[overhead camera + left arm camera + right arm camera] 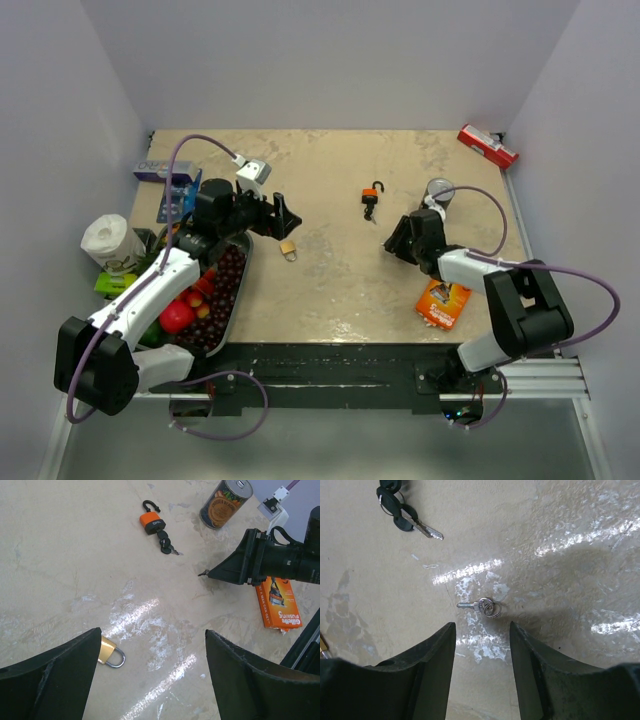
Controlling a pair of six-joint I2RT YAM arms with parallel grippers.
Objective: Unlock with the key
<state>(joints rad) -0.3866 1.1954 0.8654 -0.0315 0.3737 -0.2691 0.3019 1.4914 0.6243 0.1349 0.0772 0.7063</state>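
Well, the orange padlock point(152, 522) lies out on the table point(330, 290), its black shackle standing open like a hook, and everything else can be placed from it. The key point(416, 526) – black head, thin metal blade – lies right at the padlock's bottom end, bunched on a ring with another black head. Whether any of that bunch sits in the lock I cannot tell.

The right gripper point(481, 629) hangs low over the table, nearer the arm bases than the padlock and a little to its right. Its fingers are parted and grasp nothing. A small silver key point(481, 606) on a wire ring lies flat on the table just ahead of those fingertips, between the gripper and the padlock and touched by neither finger.

The left gripper point(152, 632) is off to the padlock's left – spread wide and empty. A brass padlock point(111, 652) lies by its left finger, on the near-left side of the orange padlock and well apart from it.

A tin can point(225, 502) stands upright to the right of the orange padlock. An orange carton point(277, 605) lies flat on the near side of the right gripper, further right of the padlock and closer to the bases.
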